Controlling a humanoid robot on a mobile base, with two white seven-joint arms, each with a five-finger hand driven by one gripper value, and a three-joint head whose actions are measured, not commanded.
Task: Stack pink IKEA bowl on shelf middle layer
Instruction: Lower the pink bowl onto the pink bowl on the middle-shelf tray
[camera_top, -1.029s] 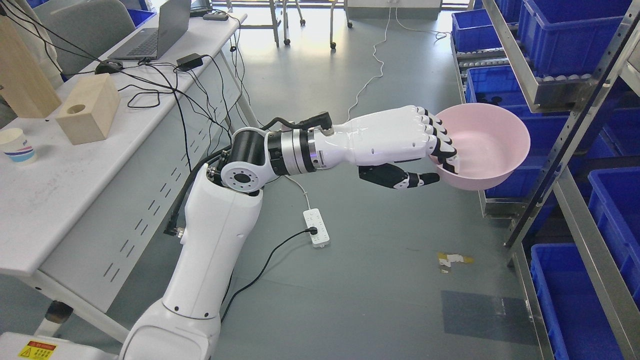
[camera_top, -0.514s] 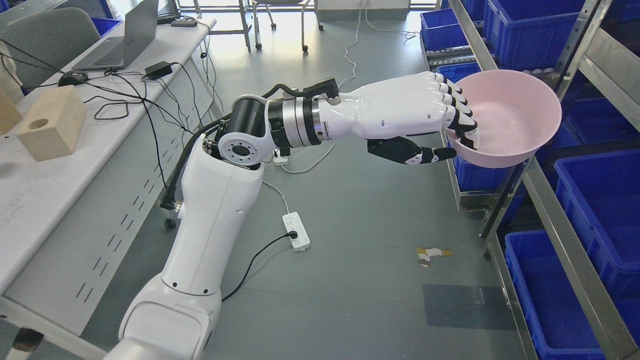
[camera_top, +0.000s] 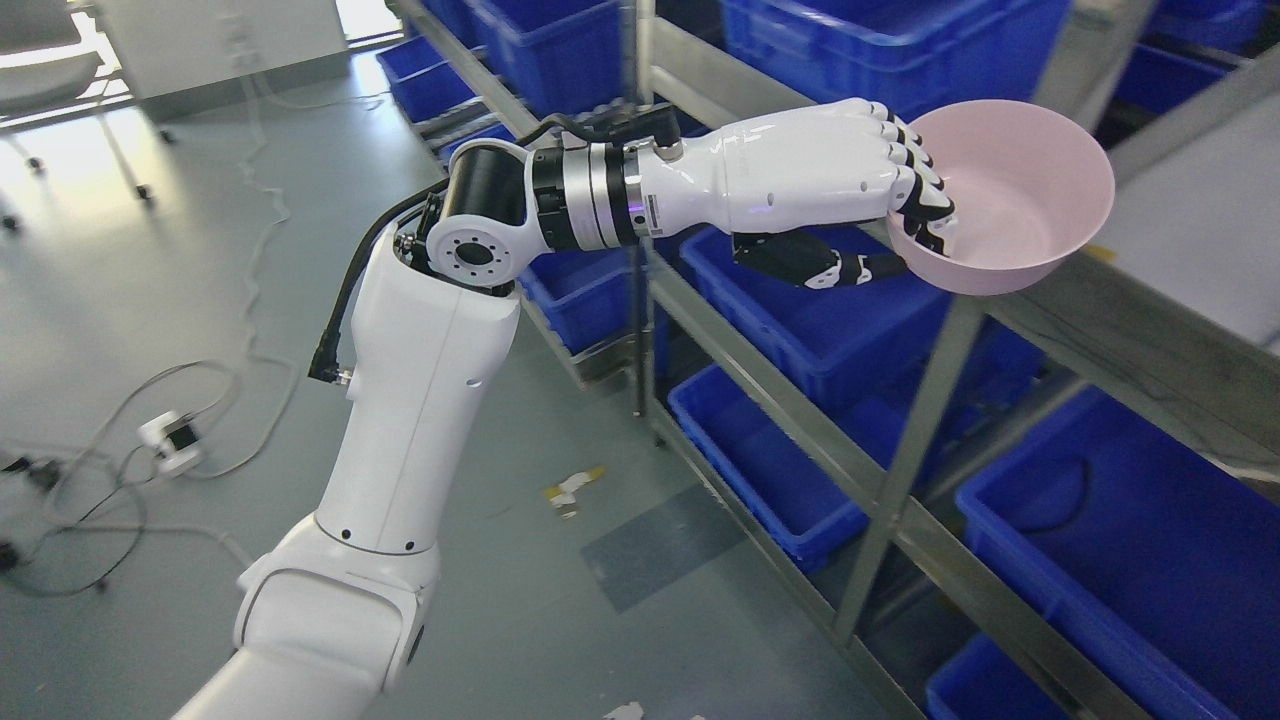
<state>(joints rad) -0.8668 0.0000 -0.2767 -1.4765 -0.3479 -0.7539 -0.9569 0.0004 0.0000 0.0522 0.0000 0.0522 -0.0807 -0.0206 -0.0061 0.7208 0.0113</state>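
Since the earlier frame we've swung round to the rack; camera moved too. Left hand (camera_top: 880, 215) fingers (camera_top: 925, 205) clamp the near rim of the round pink plastic bowl (camera_top: 1020, 190), upright, over the grey metal shelf (camera_top: 1120, 320) front rail. Shelf surface lies further right.

Left hand (camera_top: 860, 200) clamped on near rim of pink bowl (camera_top: 1020, 200): fingers (camera_top: 925, 200) hooked inside, thumb (camera_top: 820, 268) under the outside wall. Bowl upright, tilted slightly, held in the air over the front rail of the metal shelf (camera_top: 1120, 330). Blue bins (camera_top: 800, 320) fill the levels below and behind. Power strip (camera_top: 170, 445) with white cables on grey floor (camera_top: 200, 260), lower left. View is motion-blurred.
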